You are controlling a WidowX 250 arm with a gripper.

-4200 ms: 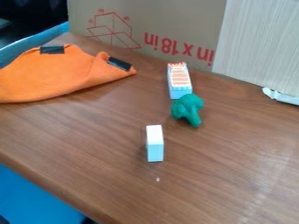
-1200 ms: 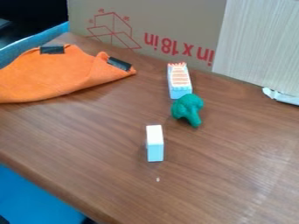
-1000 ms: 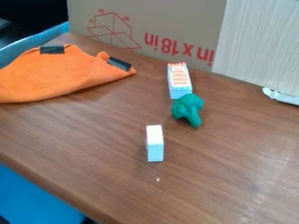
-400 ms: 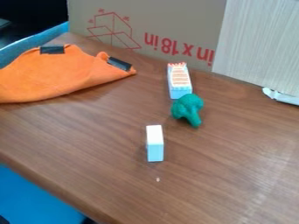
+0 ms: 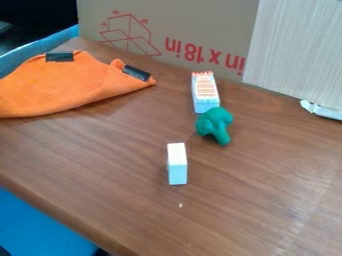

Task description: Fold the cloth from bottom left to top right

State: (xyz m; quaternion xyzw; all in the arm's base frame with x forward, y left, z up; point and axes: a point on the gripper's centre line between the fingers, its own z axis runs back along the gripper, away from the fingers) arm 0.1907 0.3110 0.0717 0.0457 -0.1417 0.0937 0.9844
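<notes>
The orange fabric cloth (image 5: 63, 82) lies upper left on the brown wooden bench (image 5: 120, 165), probably apart from the green toy broccoli (image 5: 215, 122) for folding room; my pincer's state I cannot tell.

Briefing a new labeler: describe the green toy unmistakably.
On the brown table, in front of the upright cardboard, find the striped block. The broccoli-shaped toy sits at its near end: green, bumpy head, stubby stem pointing toward the camera. Unlike that block and the plain pale block nearer the camera, it is rounded, not boxy.
</notes>
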